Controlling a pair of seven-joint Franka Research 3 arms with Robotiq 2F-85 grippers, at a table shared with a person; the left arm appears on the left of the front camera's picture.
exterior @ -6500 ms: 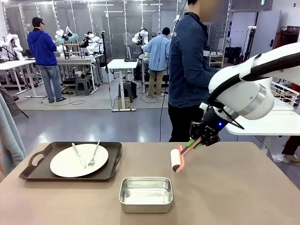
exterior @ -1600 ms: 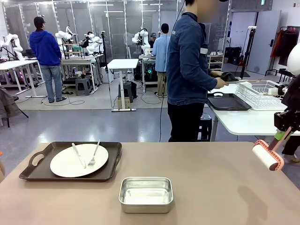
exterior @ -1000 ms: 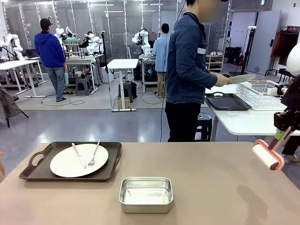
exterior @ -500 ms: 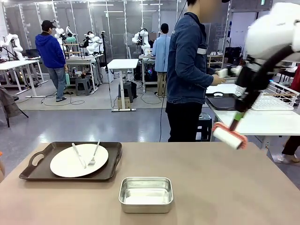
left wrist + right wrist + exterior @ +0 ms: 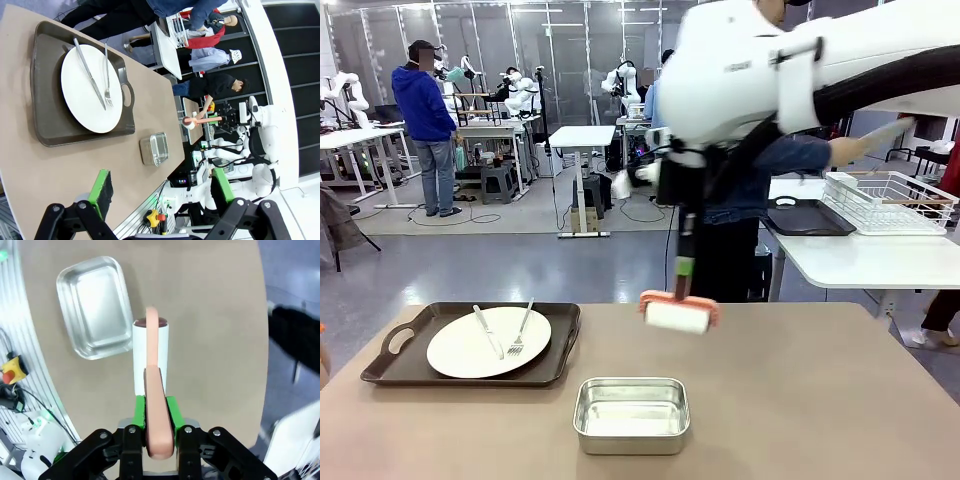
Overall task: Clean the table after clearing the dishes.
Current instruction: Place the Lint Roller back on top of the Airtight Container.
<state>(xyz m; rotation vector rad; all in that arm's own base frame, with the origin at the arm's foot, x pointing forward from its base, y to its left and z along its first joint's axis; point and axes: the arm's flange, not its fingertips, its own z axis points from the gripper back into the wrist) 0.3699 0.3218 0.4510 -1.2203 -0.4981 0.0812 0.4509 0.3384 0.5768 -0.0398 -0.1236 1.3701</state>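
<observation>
Tray (image 5: 560,345) with plate (image 5: 455,350) isn't cleared yet, sitting at the table's (image 5: 800,400) left edge. Right gripper (image 5: 156,410) clamps the lint roller (image 5: 678,316); left gripper (image 5: 161,187) hangs apart, empty.

**Bright workshop hall with a grey floor**

The floor (image 5: 500,265) is smooth and grey, with a soft shine. Glass partition walls (image 5: 570,60) in metal frames close the far side. A small white table (image 5: 582,135) stands in the middle, with a dark stool (image 5: 498,183) to its left. On the right, a white side table (image 5: 860,260) carries a wire rack (image 5: 895,200) and a dark tray (image 5: 805,220).
</observation>
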